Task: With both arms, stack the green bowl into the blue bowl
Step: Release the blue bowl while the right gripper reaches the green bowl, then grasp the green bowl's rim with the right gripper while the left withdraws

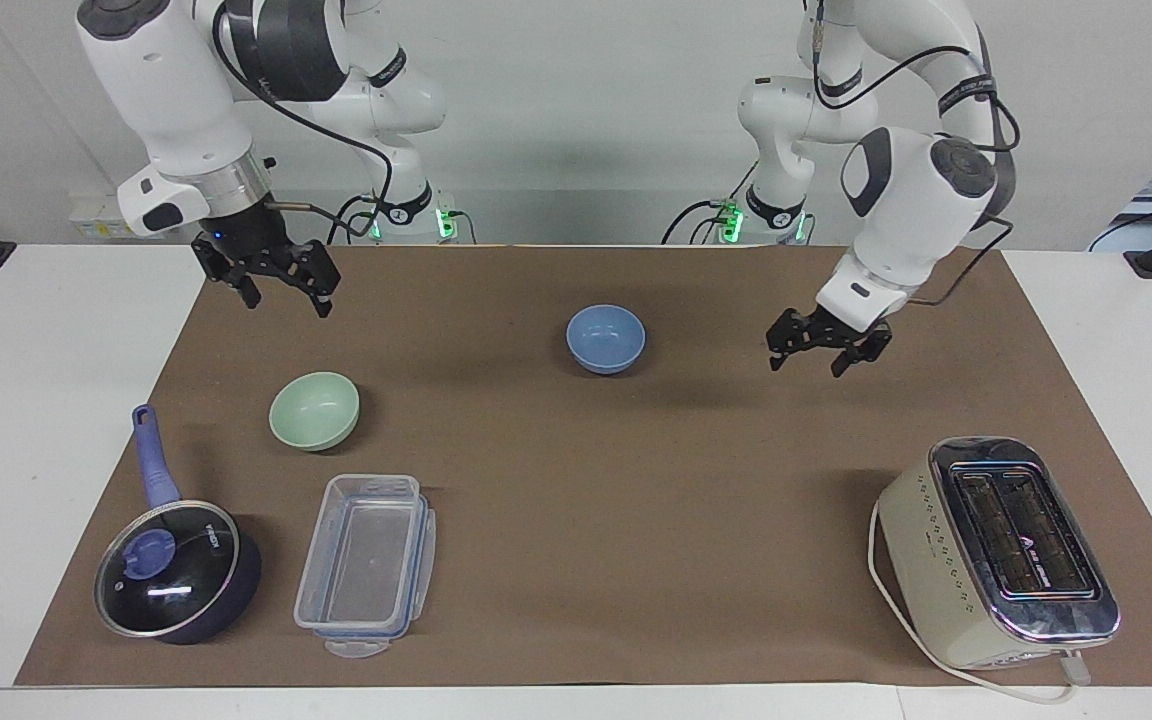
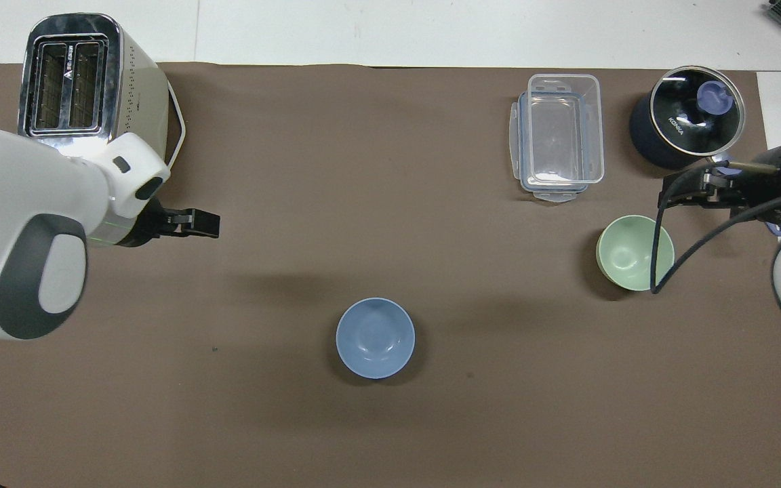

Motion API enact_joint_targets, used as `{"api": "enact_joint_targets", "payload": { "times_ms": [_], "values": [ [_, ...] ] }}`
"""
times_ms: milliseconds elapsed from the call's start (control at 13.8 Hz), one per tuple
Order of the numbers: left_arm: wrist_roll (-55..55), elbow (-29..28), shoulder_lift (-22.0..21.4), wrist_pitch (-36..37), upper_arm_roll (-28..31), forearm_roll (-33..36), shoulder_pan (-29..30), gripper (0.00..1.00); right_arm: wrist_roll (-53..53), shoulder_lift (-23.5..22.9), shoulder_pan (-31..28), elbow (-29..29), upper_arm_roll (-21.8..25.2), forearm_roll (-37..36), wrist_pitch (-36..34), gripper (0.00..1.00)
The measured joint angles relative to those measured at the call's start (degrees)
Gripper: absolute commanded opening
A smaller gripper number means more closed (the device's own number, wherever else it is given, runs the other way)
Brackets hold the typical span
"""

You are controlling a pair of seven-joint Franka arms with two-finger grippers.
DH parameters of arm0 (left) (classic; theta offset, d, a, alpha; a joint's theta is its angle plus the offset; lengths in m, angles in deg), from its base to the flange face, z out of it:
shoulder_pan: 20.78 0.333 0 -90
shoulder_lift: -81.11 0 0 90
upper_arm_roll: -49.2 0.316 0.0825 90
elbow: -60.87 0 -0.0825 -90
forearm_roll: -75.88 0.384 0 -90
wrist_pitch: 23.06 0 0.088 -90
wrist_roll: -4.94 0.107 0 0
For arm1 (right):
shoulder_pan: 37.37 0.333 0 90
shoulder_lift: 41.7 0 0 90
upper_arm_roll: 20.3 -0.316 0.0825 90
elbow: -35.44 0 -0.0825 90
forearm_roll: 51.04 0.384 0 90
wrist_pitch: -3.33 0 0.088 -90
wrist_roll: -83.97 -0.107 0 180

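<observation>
Overall, a brown mat (image 1: 636,480) covers most of the white table (image 1: 46,400) and fills the centre of both views. The two white arms enter from the top of the facing view. The left arm (image 1: 911,190), at upper right there, holds the left gripper (image 1: 816,352) in the air over bare mat, at mid-left of the overhead view (image 2: 194,222); its fingers are spread and hold nothing. The right arm (image 1: 186,110), at upper left of the facing view, holds the right gripper (image 1: 276,285) in the air over the mat's upper-left part, also spread and empty; in the overhead view it appears at the right edge (image 2: 695,188).

The toaster (image 1: 996,550) stands at lower right of the facing view. The dark lidded saucepan (image 1: 176,570) sits at lower left, with the clear plastic box (image 1: 366,560) just beside it. The green bowl (image 1: 315,409) rests upright on the mat at left of centre in the facing view, above the box and apart from it. The blue bowl (image 1: 605,338) stands upright near the upper centre of that view, well apart from the green bowl and touched by neither gripper.
</observation>
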Motion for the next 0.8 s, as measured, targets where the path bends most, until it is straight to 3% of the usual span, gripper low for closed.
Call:
{"api": "enact_joint_targets", "payload": {
  "times_ms": [436, 799],
  "values": [
    [8.76, 7.14, -0.06, 9.65, 0.1, 4.66, 9.35, 1.0, 14.17, -2.3, -6.87, 14.04, 0.15, -0.04, 15.54, 1.0],
    [6.63, 12.3, -0.01, 15.66, 0.01, 5.82, 9.51, 1.0, 17.76, -6.68, -9.42, 17.22, 0.21, -0.04, 21.89, 1.0]
  ]
}}
